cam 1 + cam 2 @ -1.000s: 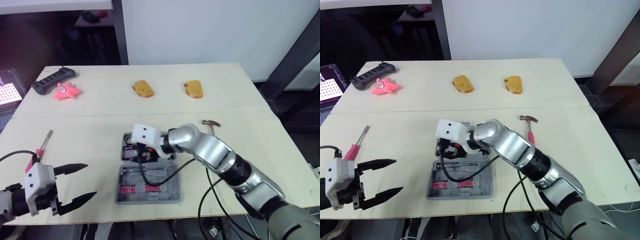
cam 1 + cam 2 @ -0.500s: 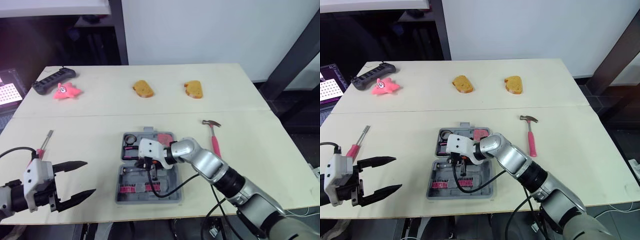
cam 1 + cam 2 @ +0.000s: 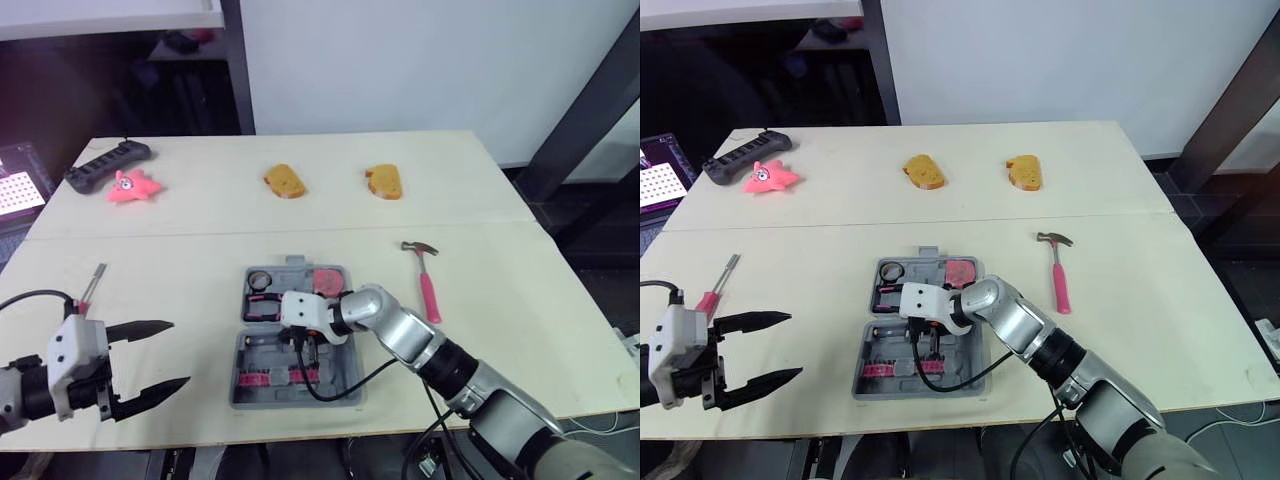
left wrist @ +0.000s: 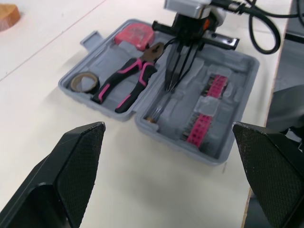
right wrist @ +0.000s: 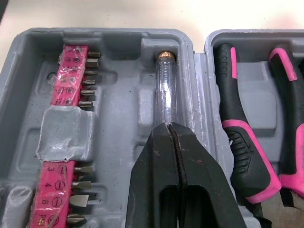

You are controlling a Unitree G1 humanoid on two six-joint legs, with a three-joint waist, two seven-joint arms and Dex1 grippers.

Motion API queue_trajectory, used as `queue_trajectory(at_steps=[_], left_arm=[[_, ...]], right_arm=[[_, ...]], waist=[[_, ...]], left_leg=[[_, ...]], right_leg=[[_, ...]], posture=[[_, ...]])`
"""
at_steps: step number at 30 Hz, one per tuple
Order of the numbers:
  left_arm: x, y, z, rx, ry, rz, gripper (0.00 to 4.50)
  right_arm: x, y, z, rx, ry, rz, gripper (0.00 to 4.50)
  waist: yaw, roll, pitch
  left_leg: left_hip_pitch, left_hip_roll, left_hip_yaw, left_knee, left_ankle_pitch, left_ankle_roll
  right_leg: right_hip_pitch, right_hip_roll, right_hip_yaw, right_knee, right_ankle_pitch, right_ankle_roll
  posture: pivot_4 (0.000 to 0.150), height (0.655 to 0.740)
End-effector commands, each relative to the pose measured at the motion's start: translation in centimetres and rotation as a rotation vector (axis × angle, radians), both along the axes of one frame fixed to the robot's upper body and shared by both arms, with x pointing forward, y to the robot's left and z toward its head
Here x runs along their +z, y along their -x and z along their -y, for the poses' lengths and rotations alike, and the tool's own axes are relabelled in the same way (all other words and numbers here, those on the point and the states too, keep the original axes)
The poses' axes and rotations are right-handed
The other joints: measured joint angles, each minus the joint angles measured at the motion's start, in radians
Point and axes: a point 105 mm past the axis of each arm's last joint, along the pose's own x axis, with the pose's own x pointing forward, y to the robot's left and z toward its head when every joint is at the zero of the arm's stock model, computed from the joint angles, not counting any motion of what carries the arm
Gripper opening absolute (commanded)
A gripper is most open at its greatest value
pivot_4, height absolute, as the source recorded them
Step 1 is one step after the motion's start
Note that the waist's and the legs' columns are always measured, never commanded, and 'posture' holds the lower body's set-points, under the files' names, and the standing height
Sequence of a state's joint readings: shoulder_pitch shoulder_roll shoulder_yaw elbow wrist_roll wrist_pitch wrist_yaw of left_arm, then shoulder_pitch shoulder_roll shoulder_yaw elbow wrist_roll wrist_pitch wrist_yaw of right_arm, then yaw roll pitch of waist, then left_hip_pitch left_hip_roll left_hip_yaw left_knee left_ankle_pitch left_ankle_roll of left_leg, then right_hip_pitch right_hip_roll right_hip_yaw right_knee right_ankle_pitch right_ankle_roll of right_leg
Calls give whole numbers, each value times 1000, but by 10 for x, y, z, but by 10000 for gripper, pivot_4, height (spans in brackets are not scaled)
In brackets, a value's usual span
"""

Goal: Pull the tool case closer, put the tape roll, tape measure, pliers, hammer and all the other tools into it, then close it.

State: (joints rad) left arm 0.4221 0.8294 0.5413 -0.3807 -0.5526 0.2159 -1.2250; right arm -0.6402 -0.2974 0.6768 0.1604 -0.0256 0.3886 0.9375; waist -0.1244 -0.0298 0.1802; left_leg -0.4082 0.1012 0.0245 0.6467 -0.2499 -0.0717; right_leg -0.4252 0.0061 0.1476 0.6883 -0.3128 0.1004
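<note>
The tool case (image 3: 345,385) lies open at the front middle of the worktop (image 3: 500,290), lid half away from the robot. Far left, the left gripper (image 3: 180,353) hovers over the front edge with its fingers spread wide and nothing between them. Just beyond it lies a pink-handled screwdriver (image 3: 90,285). In the case's far half sit the tape roll (image 4: 84,83), the pliers (image 4: 128,83) and the tape measure (image 4: 135,34). The right gripper (image 5: 172,127) reaches down into the near half, its fingers pressed together with nothing between them, tips over a clear-handled tool (image 5: 165,90) seated in its slot beside a pink strip of bits (image 5: 71,71). To the right of the case, apart from it, the hammer (image 3: 425,275) lies on the worktop.
</note>
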Motion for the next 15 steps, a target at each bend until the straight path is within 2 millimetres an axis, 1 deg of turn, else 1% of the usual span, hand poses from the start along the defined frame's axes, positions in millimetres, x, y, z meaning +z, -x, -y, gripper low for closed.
queue_trajectory(at_steps=[1, 4, 7, 11, 15], left_arm=[[3, -9, -1, 35, 13, -8, 45000], [-4, -16, 0, 47, -18, -10, 45000], [-7, -21, 3, 24, -39, 2, 45000], [-4, -33, -2, 14, -36, 16, 45000], [6, -43, -5, -10, 3, 46, 45000]], right_arm=[[29, 0, -8, 50, -132, 70, 262], [58, 1, -1, 70, -241, 143, 262], [77, 3, 14, 57, -300, 150, 262], [91, -1, 50, 4, -295, 143, 262], [96, -7, 85, -96, -283, 129, 262]], waist=[[1, 0, 0], [4, 0, 0], [8, 0, 0], [25, 0, 0], [32, 0, 1]], left_leg=[[0, 0, 0, 0, 0, 0], [-2, 0, 0, 0, 0, 0], [-2, 0, 0, 0, 0, 0], [-2, 0, 0, 0, 0, 0], [-2, 0, 0, 1, 0, 0]], right_leg=[[0, 0, 0, 0, 0, 0], [-1, 0, 0, 0, 1, 2], [-1, 0, 0, 0, 2, 3], [-1, 0, 0, 0, 1, 3], [-1, 0, 0, 0, 0, 0]], posture=[[1500, 7150], [1500, 7150], [1500, 7150], [1500, 7150], [1500, 7150]])
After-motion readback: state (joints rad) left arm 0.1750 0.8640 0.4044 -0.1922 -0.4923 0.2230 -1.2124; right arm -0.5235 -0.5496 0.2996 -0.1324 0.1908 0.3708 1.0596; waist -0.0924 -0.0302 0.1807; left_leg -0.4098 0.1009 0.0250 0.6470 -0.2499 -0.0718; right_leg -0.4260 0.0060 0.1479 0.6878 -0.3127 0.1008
